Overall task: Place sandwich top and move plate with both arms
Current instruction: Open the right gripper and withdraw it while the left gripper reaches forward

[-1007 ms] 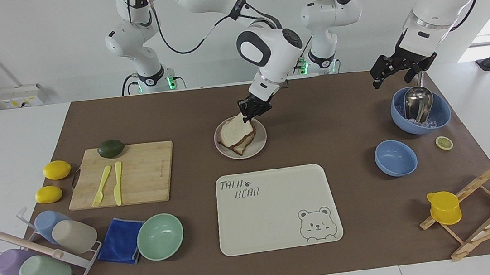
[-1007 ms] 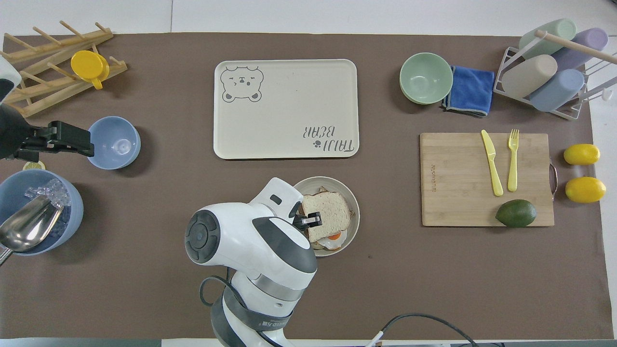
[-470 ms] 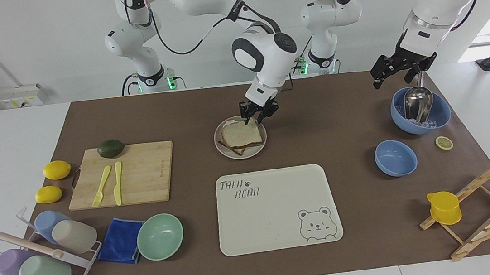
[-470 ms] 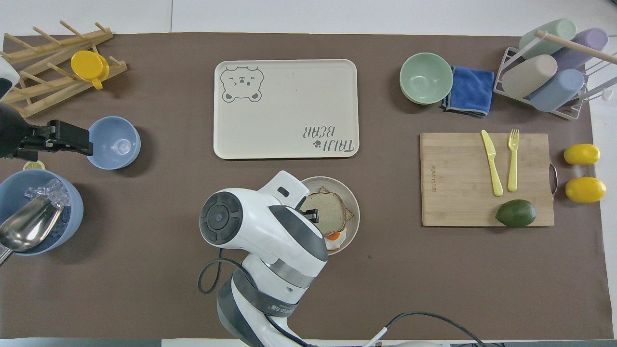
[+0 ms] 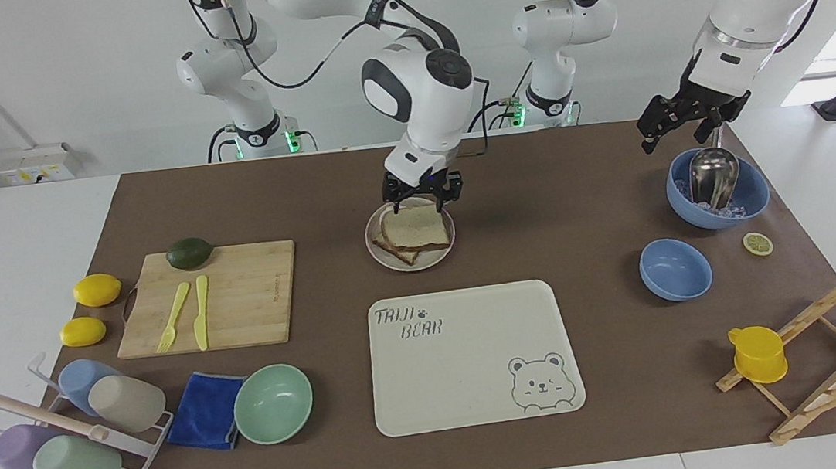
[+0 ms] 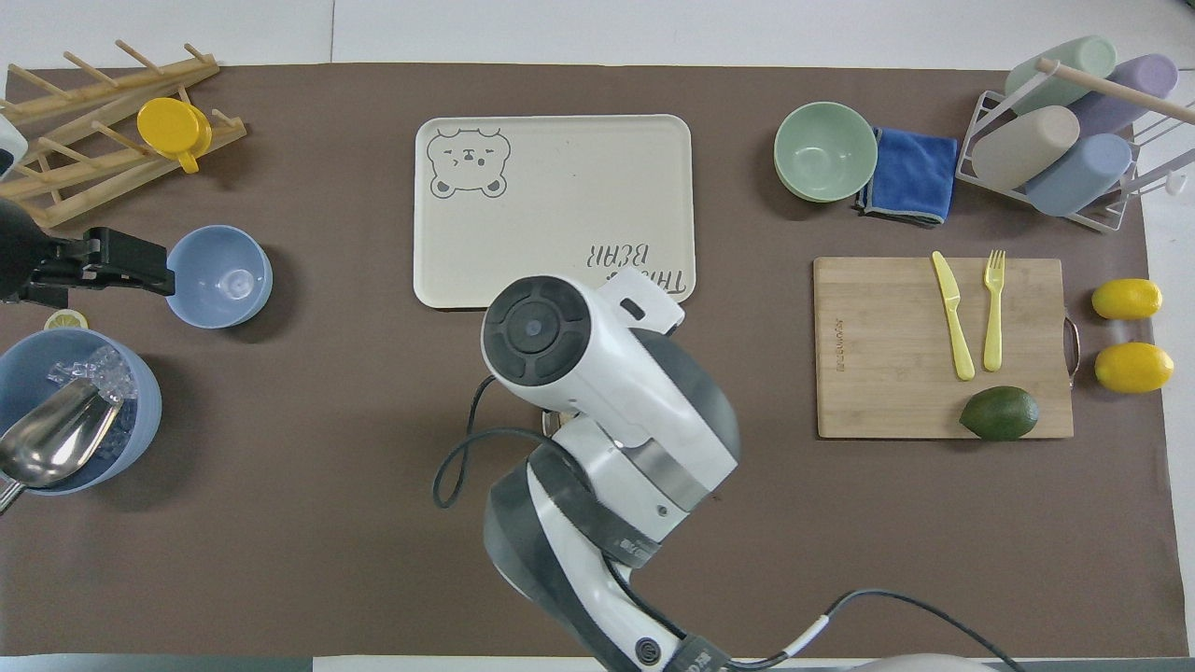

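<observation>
While parted: right gripper (image 5: pixel 422 193) fingers, empty, over plate (image 5: pixel 447 251)
Sandwich top (image 5: pixel 415 228): flat on plate
Left gripper (image 5: pixel 675 126): fingers spread, waits over small blue bowl (image 5: pixel 752 195)

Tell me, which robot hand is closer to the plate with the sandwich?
The right gripper. It hangs open just over the plate, at the edge nearest the robots. The left gripper waits above the small blue bowl at its own end of the table.

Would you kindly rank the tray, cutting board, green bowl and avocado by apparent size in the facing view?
1. tray
2. cutting board
3. green bowl
4. avocado

The bowl lies nearer the camera, yet the order looks safe.
</observation>
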`<state>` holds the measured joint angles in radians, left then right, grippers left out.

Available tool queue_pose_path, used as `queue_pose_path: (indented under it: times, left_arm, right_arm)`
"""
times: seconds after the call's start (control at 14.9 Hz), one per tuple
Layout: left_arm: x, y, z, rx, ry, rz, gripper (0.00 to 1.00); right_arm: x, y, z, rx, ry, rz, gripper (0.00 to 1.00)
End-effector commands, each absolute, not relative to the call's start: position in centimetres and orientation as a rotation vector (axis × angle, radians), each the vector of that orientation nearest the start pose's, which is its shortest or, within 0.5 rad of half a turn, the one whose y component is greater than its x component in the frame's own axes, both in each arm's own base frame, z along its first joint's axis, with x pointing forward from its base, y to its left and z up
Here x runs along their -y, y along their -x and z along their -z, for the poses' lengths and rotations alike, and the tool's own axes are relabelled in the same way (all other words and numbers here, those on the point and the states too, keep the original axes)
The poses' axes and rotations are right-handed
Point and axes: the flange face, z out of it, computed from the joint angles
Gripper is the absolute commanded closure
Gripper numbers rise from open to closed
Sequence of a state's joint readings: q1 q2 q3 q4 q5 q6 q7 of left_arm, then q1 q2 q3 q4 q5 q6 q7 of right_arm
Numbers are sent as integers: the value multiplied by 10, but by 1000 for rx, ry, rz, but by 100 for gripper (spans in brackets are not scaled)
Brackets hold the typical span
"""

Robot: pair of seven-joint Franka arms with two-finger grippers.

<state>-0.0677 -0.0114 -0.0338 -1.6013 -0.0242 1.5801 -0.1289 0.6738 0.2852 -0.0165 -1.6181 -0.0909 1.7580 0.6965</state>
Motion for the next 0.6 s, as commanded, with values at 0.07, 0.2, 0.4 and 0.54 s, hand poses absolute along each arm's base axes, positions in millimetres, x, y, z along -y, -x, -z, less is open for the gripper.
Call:
queue_pose_path:
  times: [0.07,0.2,0.4,0.54]
  left_arm:
    - [69,-534,-594,19,3150,39,0]
    - [105,-527,-571,15,3159,41,0]
    - [162,-514,-528,19,3189,20,0]
    - [197,-501,-494,-13,3212,-2,0]
  right_arm:
    - [-286,-530,-499,-27,3258,-156,0]
    - [-241,-542,-521,-63,3243,-131,0]
    - [-179,-553,-553,-162,3227,-115,0]
    - [-123,-560,-560,-101,3222,-160,0]
